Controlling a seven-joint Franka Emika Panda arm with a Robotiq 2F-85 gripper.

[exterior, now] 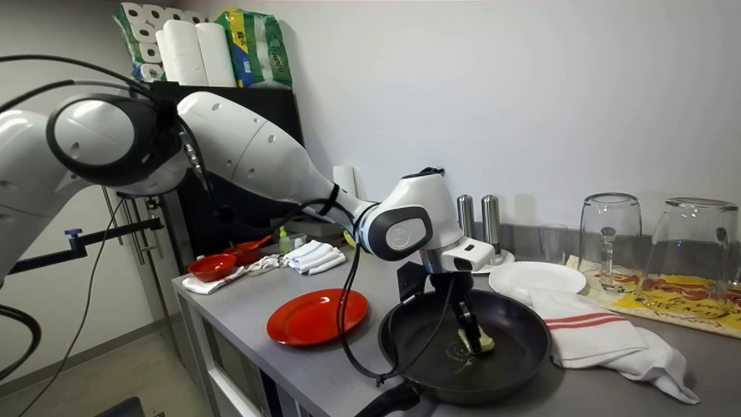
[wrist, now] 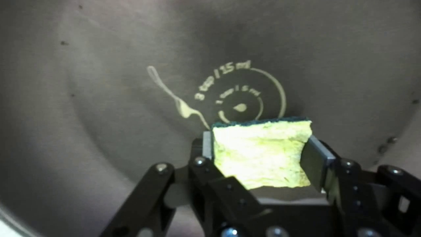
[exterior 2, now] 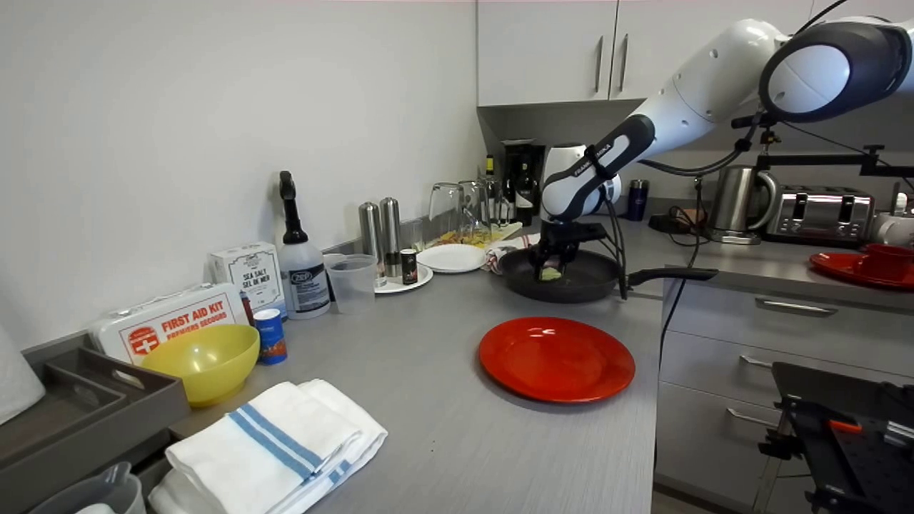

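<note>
Yellow sponge [exterior: 487, 343], dark green along one face, is held by the gripper [wrist: 262, 152], pinched from both sides, low inside the black frying pan [exterior: 515, 354] and just beside the printed measuring rings [wrist: 241, 107]; whether the pan floor is touched cannot be told. In an exterior view, a red plate [exterior: 307, 321] is set left of the pan, a red-striped white towel [exterior: 590, 344] is laid on the right, and a white plate [exterior: 535, 278] is seen on the far side.
</note>
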